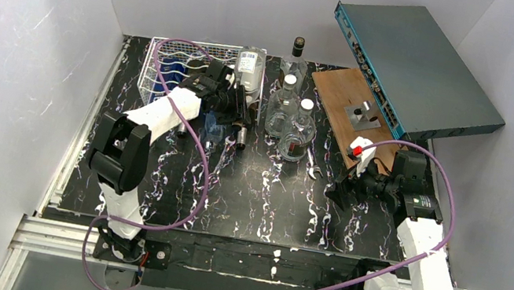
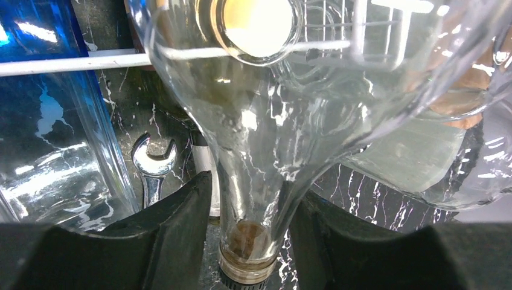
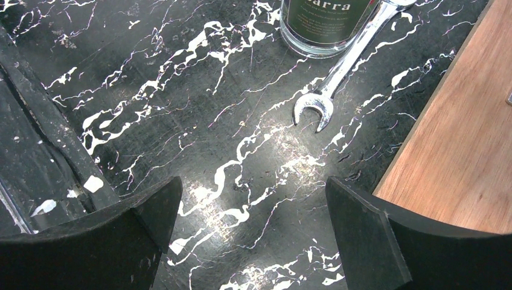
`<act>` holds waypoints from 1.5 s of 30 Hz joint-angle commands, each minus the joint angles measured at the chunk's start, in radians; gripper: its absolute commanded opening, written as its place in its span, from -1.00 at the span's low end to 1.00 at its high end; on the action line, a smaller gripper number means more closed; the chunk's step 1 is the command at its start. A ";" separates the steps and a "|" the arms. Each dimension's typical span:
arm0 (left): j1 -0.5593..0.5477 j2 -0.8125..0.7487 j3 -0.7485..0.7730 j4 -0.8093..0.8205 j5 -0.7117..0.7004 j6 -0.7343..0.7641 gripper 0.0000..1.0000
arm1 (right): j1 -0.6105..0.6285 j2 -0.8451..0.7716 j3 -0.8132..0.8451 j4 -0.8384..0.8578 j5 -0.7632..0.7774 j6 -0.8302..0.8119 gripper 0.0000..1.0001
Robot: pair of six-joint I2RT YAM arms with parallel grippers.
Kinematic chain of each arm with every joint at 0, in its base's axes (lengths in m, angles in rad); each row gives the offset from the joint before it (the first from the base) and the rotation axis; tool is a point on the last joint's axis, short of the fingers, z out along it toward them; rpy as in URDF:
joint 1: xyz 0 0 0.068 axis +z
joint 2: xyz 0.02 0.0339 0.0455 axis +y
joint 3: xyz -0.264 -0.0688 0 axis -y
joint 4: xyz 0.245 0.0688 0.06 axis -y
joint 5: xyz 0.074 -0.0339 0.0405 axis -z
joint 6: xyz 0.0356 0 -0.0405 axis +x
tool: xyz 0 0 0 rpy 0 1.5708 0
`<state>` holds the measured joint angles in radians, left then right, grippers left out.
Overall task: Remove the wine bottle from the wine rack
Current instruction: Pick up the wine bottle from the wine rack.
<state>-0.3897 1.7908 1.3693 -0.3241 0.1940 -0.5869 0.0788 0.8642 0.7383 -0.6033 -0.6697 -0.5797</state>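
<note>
The surface (image 1: pixel 266 210) is black with white marble veining; the wine rack (image 1: pixel 148 74) is silver-white wire; the wine bottle (image 2: pixel 259 145) is clear glass; the bottle (image 2: pixel 36 78) beside it is deep blue; the board (image 1: pixel 337 99) is warm brown wood; the box (image 1: pixel 421 58) is grey-teal with a brighter blue edge; the cables (image 1: pixel 197 174) are purple; the wrench (image 3: pixel 338 78) is shiny silver; the left end effector (image 2: pixel 250 199) and right end effector (image 3: pixel 253 205) are black.

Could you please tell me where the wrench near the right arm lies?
Top view, right of centre: the silver open-ended wrench lies on the black marbled table between a clear glass bottle and the brown wooden board.
</note>
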 commanded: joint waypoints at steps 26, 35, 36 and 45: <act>0.024 0.027 -0.030 0.109 -0.051 0.059 -0.27 | -0.007 -0.009 0.003 0.005 -0.025 -0.009 0.97; 0.025 -0.010 -0.040 0.133 -0.019 0.069 -1.00 | -0.007 -0.008 0.003 0.005 -0.024 -0.009 0.97; 0.024 -0.027 -0.048 0.141 -0.020 0.072 -1.00 | -0.007 -0.008 0.003 0.005 -0.024 -0.009 0.97; 0.024 -0.153 -0.041 0.115 -0.040 0.122 -1.00 | -0.007 -0.008 0.003 0.005 -0.025 -0.009 0.97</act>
<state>-0.3859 1.7531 1.3319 -0.1875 0.1982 -0.5262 0.0784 0.8642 0.7383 -0.6033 -0.6697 -0.5800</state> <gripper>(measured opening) 0.378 0.983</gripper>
